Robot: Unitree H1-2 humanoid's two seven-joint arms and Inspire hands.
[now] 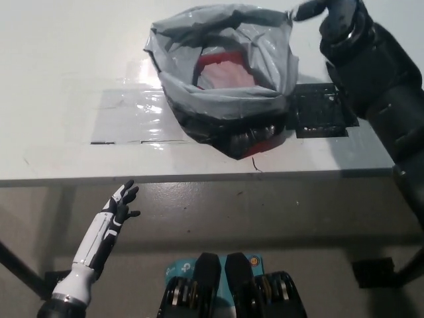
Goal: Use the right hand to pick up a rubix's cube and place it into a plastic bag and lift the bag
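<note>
A grey plastic bag (225, 99) sits on the white table (59, 79) with its mouth open upward. Something red and pink, the Rubik's cube (222, 73), shows inside it, mostly hidden by the bag's walls. My black right hand (338, 20) is at the top right, right beside the bag's upper right rim; the picture's edge cuts it off, and it no longer grips the rim. My white left hand (119, 209) rests low at the left, below the table's front edge, open and holding nothing.
A clear taped sheet (129, 119) lies on the table left of the bag. A black patterned mat (318, 109) lies just right of the bag. The table's front edge (199, 177) runs across the middle, with grey floor below.
</note>
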